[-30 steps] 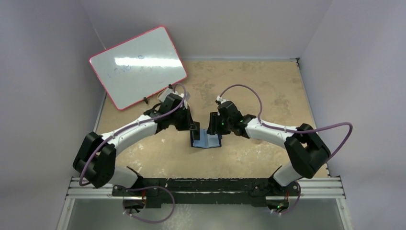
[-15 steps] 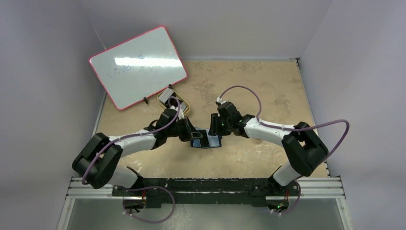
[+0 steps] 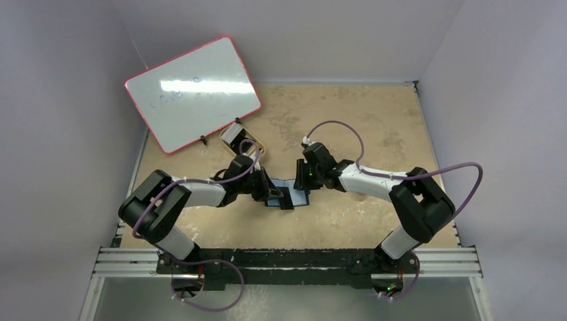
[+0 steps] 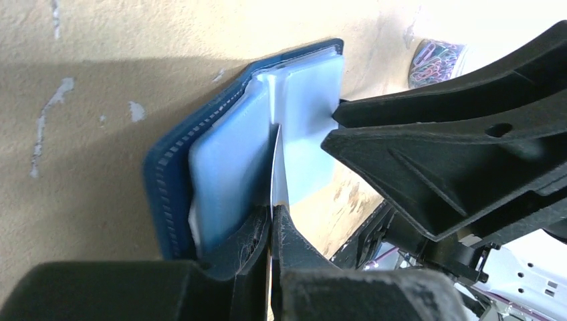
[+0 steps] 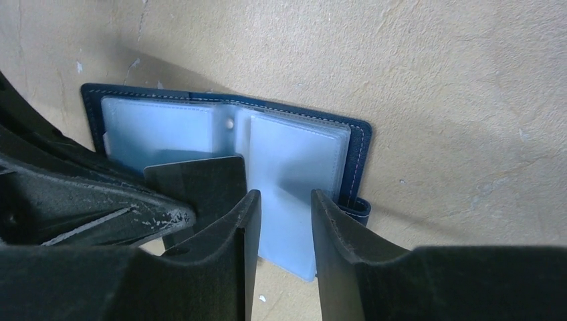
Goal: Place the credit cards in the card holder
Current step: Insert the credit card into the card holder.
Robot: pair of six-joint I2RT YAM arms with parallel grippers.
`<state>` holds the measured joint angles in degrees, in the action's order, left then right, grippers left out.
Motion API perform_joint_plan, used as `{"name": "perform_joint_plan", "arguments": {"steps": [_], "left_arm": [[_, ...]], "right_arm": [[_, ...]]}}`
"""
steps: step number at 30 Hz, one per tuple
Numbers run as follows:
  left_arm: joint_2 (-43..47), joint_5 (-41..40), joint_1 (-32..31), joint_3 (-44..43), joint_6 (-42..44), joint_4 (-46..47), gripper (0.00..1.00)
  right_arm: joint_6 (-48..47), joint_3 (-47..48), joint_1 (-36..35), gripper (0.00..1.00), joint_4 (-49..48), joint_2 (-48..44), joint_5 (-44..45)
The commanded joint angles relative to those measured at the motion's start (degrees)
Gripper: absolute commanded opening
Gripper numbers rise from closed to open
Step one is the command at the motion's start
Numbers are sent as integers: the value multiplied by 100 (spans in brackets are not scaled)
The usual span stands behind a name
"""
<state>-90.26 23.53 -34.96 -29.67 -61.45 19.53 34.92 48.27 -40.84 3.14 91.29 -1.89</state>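
Observation:
The navy card holder (image 3: 292,196) lies open on the table, its light blue pockets facing up. It also shows in the left wrist view (image 4: 220,167) and the right wrist view (image 5: 294,154). My left gripper (image 3: 273,194) is shut on a dark credit card (image 5: 197,180), seen edge-on in the left wrist view (image 4: 278,167). The card's front edge is at the fold between the two pocket stacks. My right gripper (image 5: 281,207) is open, its fingers either side of the right pocket stack's near edge. It shows in the top view (image 3: 302,186) too.
A gold oval tin (image 3: 241,140) stands behind the left arm. A red-framed whiteboard (image 3: 192,93) leans at the back left. The table's walls close in on the left, back and right.
My left arm has swung down and right, bringing the card low onto the open holder. The gold tin behind it is now uncovered. The right gripper has barely moved.

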Motion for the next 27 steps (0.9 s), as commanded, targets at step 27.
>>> {"name": "perform_joint_plan", "arguments": {"steps": [27], "left_arm": [[-476,-187,-11,-1103,1600,-1466,0]], "right_arm": [[22,-346,23,34,-33,301,305]]}}
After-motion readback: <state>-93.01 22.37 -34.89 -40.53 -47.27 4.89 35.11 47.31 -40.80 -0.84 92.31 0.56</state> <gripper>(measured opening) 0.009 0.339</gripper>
